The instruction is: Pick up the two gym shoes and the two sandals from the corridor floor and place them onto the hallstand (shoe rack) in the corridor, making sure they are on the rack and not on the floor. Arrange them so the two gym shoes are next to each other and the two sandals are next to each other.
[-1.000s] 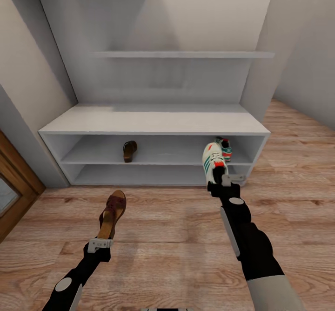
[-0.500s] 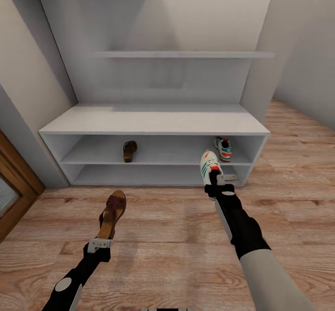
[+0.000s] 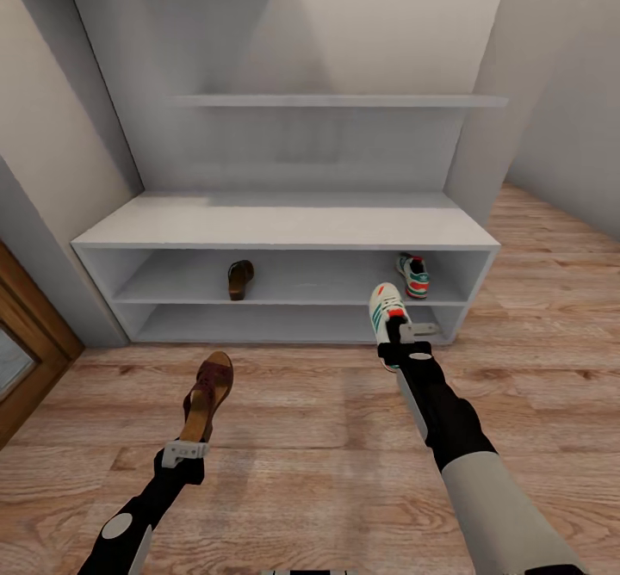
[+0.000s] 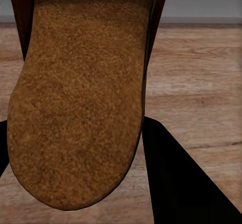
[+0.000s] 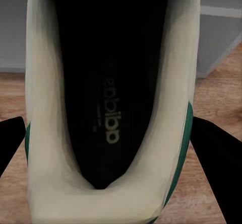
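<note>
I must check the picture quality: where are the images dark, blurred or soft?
Head view: even soft light, the two open tiers of the pale grey hallstand shaded; right wrist view: dark lining of the cream-white green-striped gym shoe is near black, its logo blurred; left wrist view: tan sole of the dark brown sandal looks grainy, soft.
</note>
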